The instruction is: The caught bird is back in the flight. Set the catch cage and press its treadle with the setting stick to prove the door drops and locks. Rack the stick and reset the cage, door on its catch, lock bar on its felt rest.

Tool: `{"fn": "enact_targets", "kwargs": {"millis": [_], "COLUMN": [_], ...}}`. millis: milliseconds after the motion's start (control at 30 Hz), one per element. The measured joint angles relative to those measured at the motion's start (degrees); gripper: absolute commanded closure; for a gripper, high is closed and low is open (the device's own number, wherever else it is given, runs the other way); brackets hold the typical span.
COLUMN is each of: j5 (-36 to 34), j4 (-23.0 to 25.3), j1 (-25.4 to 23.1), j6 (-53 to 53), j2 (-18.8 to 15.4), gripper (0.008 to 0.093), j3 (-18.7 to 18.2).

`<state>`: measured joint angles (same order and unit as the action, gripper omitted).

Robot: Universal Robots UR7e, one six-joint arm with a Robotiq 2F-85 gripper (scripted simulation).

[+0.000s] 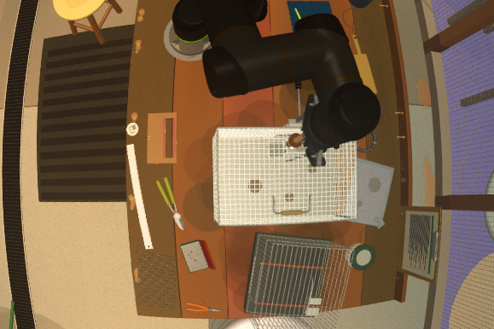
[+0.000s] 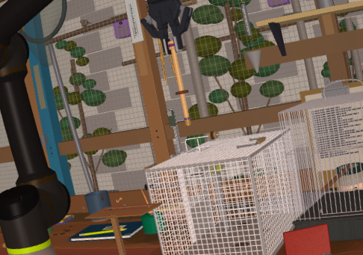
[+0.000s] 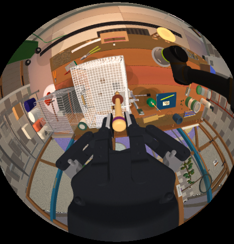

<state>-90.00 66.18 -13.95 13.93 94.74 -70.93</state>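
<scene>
I hold the setting stick [image 2: 179, 82] by its upper end in my closed gripper [image 2: 168, 39]. The stick is a pale wooden rod with a purple band near the top and a brown collar lower down. It hangs point down, high above the white wire catch cage [image 2: 227, 192]. The stick [image 3: 117, 110] shows end-on between my fingers [image 3: 119, 122], over the cage's [image 3: 99, 87] near end. The cage [image 1: 283, 175] stands mid-bench with a carry handle [image 1: 292, 205] on its roof. My gripper [image 1: 313, 151] is over the cage's far right part. Its door and lock bar are not clear.
A second cage with a dark tray [image 1: 294, 279] stands beside the catch cage. A wooden rack with a slot [image 1: 162, 137], a white rule [image 1: 139, 196], snips [image 1: 169, 202], a red-edged block [image 1: 197, 255] and orange pliers [image 1: 201, 307] lie on the bench's left part. A tape roll [image 1: 361, 256] sits right.
</scene>
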Motion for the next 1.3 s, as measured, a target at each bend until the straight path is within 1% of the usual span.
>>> {"fn": "enact_targets", "kwargs": {"millis": [133,300,700,1033,1300], "j5": [0.00,0.00,-0.01,-0.01,-0.01], "j4": [-0.15,-0.43,-1.20,-1.41,-1.33], "j1": [2.75,7.35,21.82,33.10,38.74], "j6": [-2.75,-7.34,-21.79,-33.06,-38.70], "j2": [1.34,3.26,7.04,7.87,7.54], "gripper": [0.0934,0.0934,0.0934,0.0934,0.0934], "j3": [-1.19,-2.81,-5.82,-6.45,-6.21]}}
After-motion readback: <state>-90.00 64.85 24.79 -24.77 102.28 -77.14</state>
